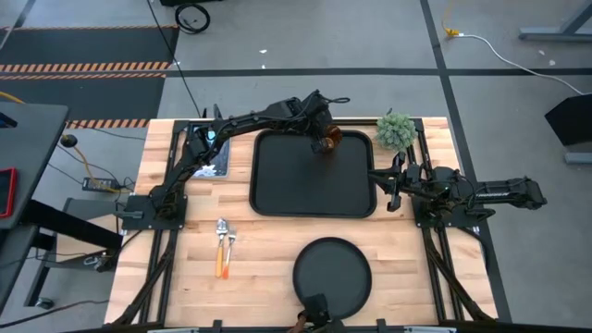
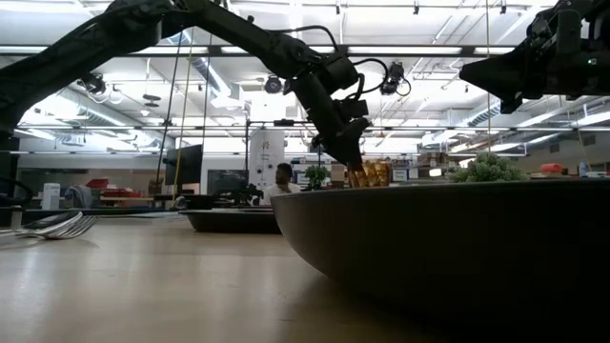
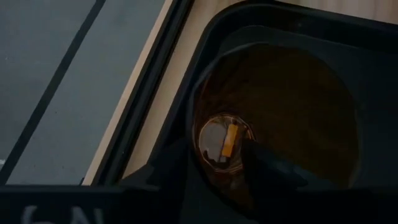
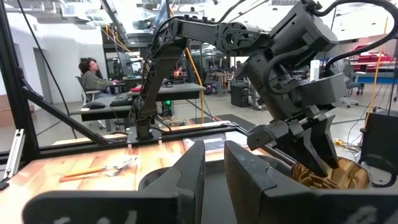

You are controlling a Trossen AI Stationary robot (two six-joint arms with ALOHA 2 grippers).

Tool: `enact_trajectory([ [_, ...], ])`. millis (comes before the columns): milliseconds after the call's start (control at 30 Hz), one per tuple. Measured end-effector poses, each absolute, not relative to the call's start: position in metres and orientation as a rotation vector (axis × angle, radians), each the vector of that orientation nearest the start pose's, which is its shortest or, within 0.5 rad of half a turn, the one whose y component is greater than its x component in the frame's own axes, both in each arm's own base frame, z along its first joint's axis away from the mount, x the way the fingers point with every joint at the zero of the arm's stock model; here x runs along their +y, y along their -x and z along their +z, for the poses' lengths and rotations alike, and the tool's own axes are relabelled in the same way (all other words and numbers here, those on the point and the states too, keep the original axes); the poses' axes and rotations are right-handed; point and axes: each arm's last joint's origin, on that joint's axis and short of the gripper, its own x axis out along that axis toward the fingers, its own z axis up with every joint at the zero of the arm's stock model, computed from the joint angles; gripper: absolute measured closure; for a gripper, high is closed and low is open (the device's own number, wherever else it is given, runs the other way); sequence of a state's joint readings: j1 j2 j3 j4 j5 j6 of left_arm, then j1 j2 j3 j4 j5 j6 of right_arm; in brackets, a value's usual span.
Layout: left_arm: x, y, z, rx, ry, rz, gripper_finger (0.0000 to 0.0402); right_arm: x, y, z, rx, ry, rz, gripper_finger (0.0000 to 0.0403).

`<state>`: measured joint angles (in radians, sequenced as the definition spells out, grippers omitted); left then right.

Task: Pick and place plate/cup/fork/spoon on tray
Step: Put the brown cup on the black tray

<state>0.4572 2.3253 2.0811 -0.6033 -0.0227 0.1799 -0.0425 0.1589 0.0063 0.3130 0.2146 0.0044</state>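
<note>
The amber cup (image 1: 327,141) is over the far right corner of the black tray (image 1: 277,185), with my left gripper (image 1: 321,135) opening on it. It also shows in the low view (image 2: 368,174) and the right wrist view (image 4: 339,177). The black plate (image 1: 331,273) lies by the table's near edge. The orange-handled fork and spoon (image 1: 224,248) lie side by side on the table, left of the plate. My right gripper (image 1: 383,190) waits at the tray's right edge, its fingers (image 4: 198,163) close together and empty. My left gripper is letting go of the cup's wall at the rim (image 3: 198,146), one finger (image 3: 267,168) inside the cup and the other outside. The fingers come from above, slanting down. The cup looks slightly tilted. I cannot tell whether its base rests on the tray.
A small green plant (image 1: 396,131) stands just right of the cup, off the tray's far right corner. A blue-white picture card (image 1: 211,153) lies left of the tray. In the low view the plate's rim (image 2: 429,238) hides the tray's floor.
</note>
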Motion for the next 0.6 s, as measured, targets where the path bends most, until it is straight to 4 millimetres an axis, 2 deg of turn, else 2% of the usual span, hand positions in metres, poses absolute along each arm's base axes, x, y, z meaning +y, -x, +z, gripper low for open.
enact_trajectory([
  [133,0.2289,-0.4639,0.2225,0.869,0.011,0.371,0.0224,-0.0106,-0.1050,0.1827,-0.161,-0.018,-0.256,0.0334],
  [600,0.2347,-0.4601,0.2277,0.876,-0.016,0.367,0.0224,-0.0106,-0.1050,0.1826,-0.160,-0.018,-0.256,0.0334],
])
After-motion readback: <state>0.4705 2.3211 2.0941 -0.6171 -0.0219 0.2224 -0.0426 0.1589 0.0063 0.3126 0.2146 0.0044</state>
